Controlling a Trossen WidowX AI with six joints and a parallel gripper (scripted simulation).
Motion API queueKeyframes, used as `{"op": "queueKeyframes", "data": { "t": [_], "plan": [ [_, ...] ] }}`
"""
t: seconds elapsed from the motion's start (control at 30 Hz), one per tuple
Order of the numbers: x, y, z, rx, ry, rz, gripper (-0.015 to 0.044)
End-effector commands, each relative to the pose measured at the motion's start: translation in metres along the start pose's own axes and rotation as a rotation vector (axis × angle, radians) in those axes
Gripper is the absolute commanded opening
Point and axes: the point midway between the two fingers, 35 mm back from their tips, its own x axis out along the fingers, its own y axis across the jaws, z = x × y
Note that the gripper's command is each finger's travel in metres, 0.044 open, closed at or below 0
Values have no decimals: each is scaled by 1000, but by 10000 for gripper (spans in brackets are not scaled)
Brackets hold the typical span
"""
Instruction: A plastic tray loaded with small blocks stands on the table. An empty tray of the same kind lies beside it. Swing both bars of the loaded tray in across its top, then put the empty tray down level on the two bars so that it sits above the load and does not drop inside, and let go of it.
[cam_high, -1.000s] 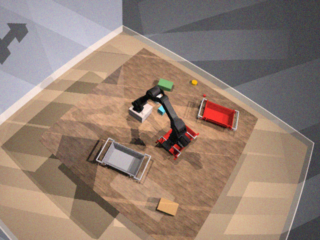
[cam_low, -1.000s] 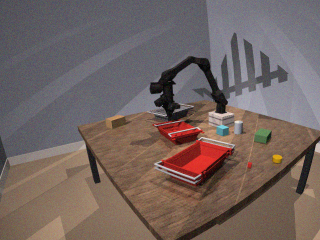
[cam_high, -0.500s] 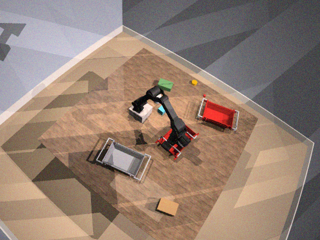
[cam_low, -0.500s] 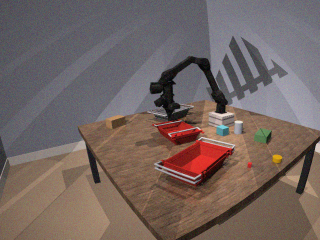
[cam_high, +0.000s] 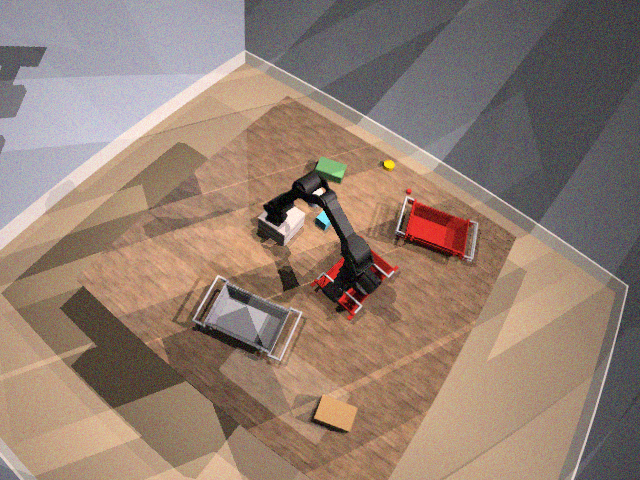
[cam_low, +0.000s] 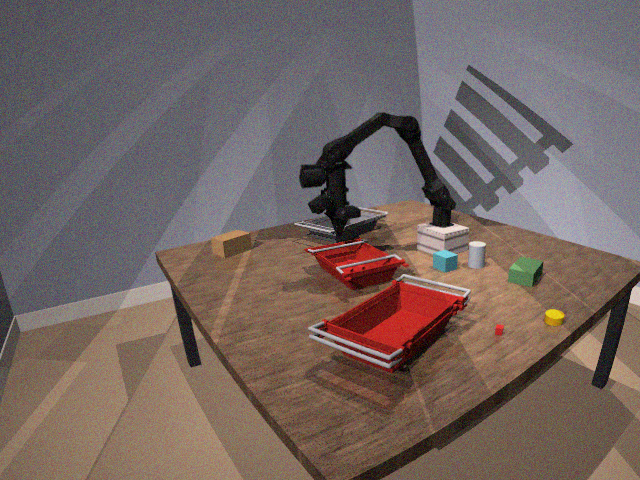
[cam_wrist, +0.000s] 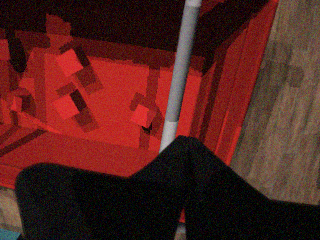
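Both wire bars lie across the loaded tray, the claw is pressed together empty above it, and the empty tray waits beside it on the counter.

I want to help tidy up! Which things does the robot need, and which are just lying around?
Needed: loaded red tray, its wire bars, empty red tray, gripper.

Lying about: grey tray, green block, blue cube, yellow disc, tan box.
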Motion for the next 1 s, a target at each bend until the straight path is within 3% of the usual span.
{"op": "queueKeyframes", "data": {
  "t": [0.0, 0.9, 0.97],
  "plan": [
    [0, 0, 0, 0, 0, 0, 0],
    [0, 0, 0, 0, 0, 0, 0],
    [0, 0, 0, 0, 0, 0, 53]
  ]
}}
